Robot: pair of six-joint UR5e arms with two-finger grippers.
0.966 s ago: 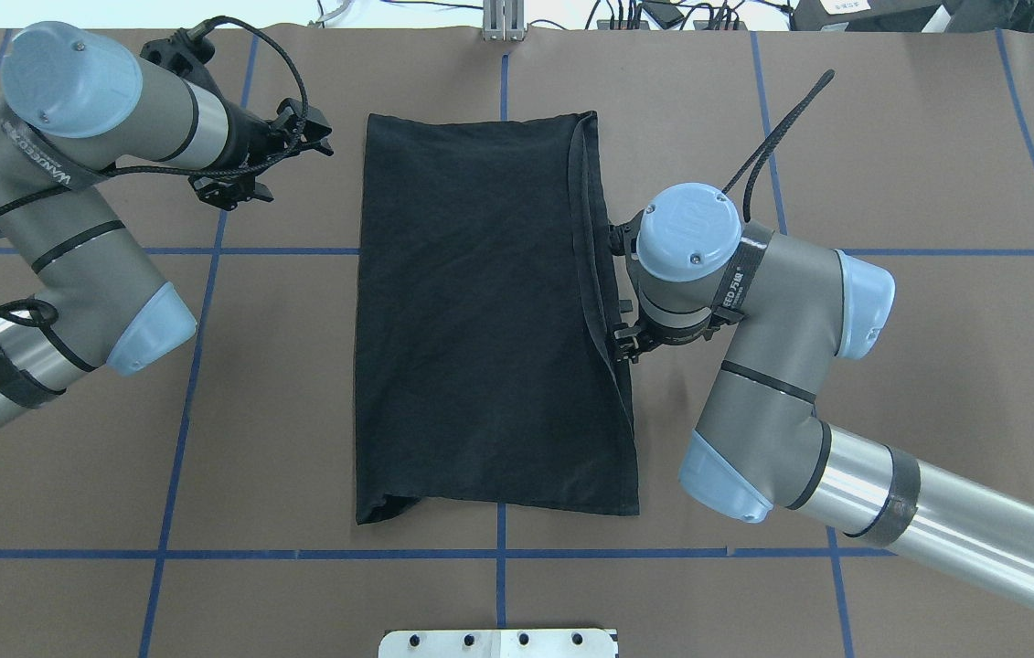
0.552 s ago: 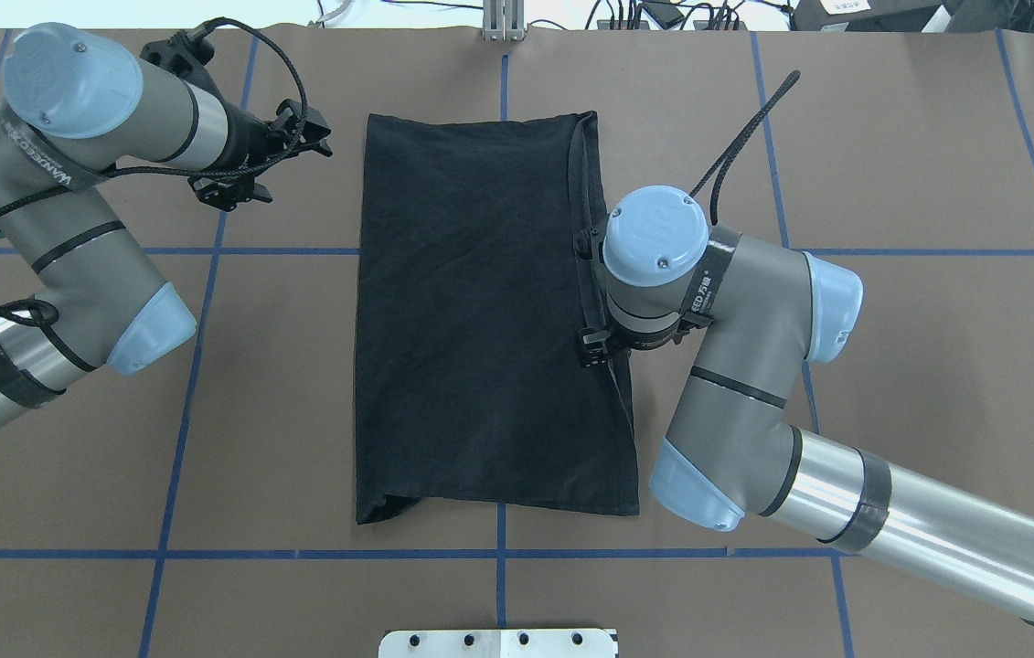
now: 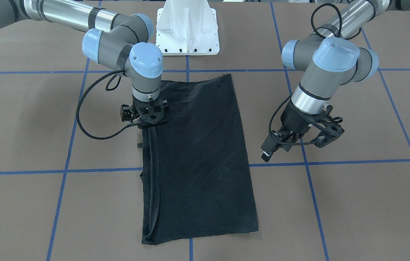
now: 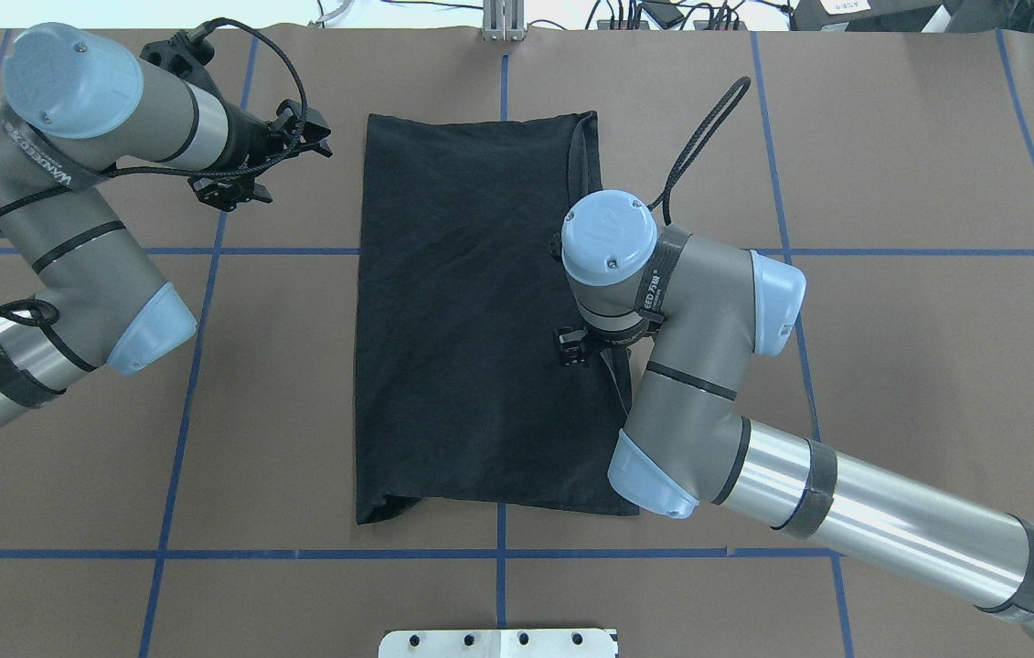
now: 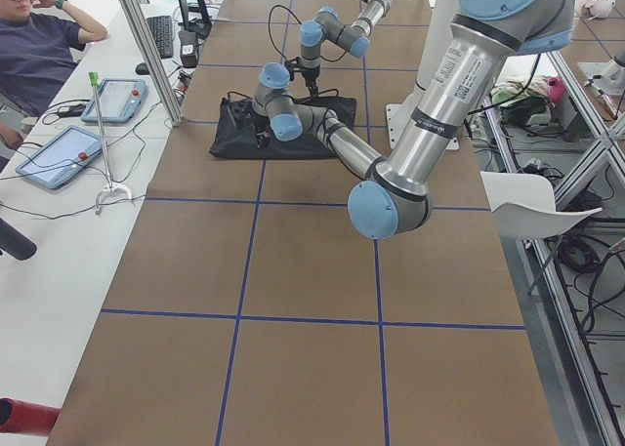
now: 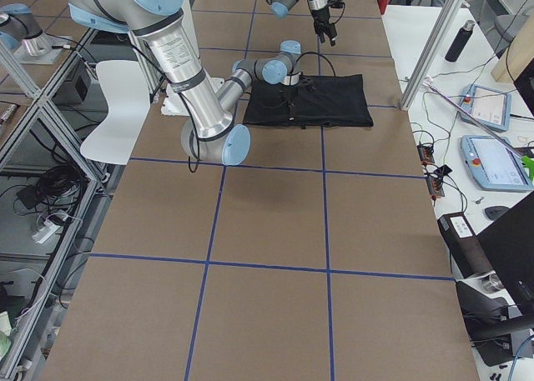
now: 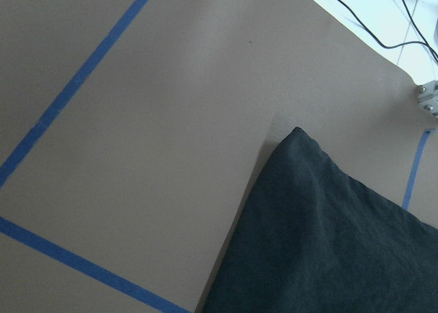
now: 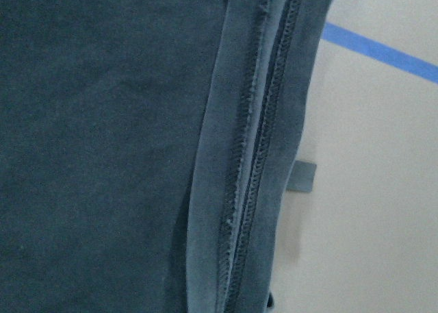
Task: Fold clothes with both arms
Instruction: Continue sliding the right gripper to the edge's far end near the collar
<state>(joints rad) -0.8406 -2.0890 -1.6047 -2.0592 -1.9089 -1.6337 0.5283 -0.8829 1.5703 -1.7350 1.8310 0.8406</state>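
In the front-facing view, the black T-shirt (image 3: 201,152) lay flat on the brown worktop (image 3: 27,127) in the middle of the frame. It was folded into a long strip that ran from top to bottom. The right arm (image 3: 146,69) stood over its left edge, with the right jaws pointing straight down onto the stitched hem. They were open, not gripping. The left arm (image 3: 321,79) was at the right of the frame, well apart from the shirt. The left jaws were spread open and held nothing.

In the overhead view, the right wrist hid the shirt's right edge about halfway along.

In the right wrist view, the hem ran top to bottom.

The right arm was nearer, so it would likely lift that edge.
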